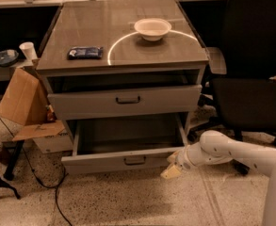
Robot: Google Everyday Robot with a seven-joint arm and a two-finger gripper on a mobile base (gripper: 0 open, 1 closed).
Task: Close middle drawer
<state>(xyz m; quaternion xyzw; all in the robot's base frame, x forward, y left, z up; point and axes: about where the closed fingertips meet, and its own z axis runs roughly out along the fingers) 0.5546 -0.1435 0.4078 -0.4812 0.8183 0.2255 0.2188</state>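
The middle drawer (104, 163) is a wide grey drawer with a low front panel and a small dark centre handle. It stands pulled out part way from the cabinet, and its plain grey interior shows. My gripper (171, 171) is at the end of the white arm coming in from the right. It sits low against the right end of the drawer's front panel, near the floor.
The taller-fronted top drawer (125, 100) stands slightly out above it. On the cabinet top (128, 46) are a white bowl (152, 28) and a dark packet (85, 52). A black office chair (255, 88) stands to the right. A cardboard box (22, 102) and cables lie to the left.
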